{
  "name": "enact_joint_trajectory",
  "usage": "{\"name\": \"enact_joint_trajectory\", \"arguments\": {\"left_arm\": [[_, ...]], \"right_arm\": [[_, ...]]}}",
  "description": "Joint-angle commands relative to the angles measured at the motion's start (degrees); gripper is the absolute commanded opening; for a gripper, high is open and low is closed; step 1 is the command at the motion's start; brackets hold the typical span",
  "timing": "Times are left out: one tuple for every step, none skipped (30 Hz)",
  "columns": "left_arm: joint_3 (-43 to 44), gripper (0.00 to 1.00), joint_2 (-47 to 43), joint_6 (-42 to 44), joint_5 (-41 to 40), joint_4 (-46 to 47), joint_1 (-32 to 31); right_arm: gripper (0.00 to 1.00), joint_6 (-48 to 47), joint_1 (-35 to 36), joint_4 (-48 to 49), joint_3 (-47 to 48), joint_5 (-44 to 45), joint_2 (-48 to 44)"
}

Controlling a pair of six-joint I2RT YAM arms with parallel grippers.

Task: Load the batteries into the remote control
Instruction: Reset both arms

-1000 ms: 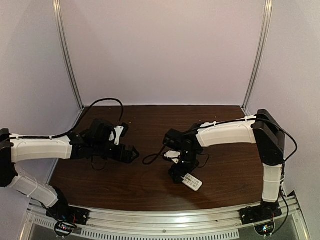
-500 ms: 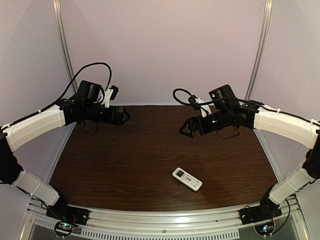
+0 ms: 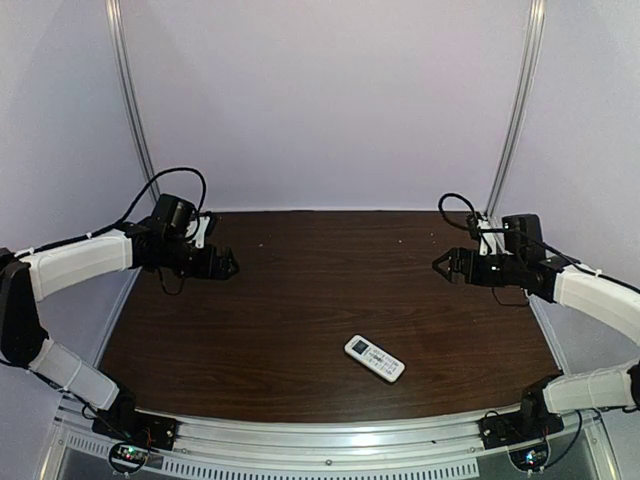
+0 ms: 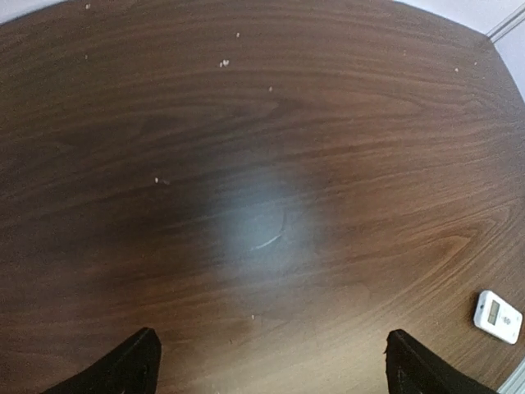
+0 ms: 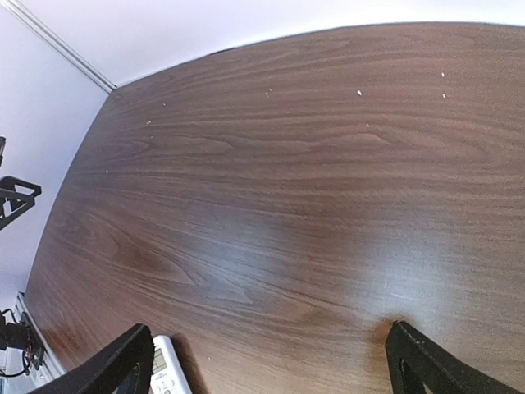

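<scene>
The white remote control lies face up, its dark display showing, on the brown table near the front middle. It also shows at the right edge of the left wrist view and beside the left fingertip in the right wrist view. My left gripper is open and empty over the table's left side, far from the remote; its jaws stand wide apart. My right gripper is open and empty over the right side. No batteries are in view.
Metal frame posts stand at the back corners against pale walls. Small light crumbs dot the far part of the table. The front rail runs along the near edge. The left gripper shows at the left edge of the right wrist view.
The right gripper left the remote, both arms rose and swung back, and now they sit at the table's left and right sides. The remote has not moved.
</scene>
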Motion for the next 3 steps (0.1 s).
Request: {"name": "enact_joint_trajectory", "arguments": {"left_arm": [[-2.6, 0.97, -0.7, -2.6, 0.1, 5.4, 0.5], [-2.5, 0.97, -0.7, -2.6, -0.1, 5.6, 0.5], [-2.2, 0.97, -0.8, -2.5, -0.4, 5.6, 0.5]], "right_arm": [[1.00, 0.8, -1.5, 5.2, -3.0, -3.3, -0.8], [1.00, 0.7, -1.6, 5.3, -3.0, -3.4, -0.5], [1.00, 0.5, -1.6, 5.5, -3.1, -3.4, -0.1]]}}
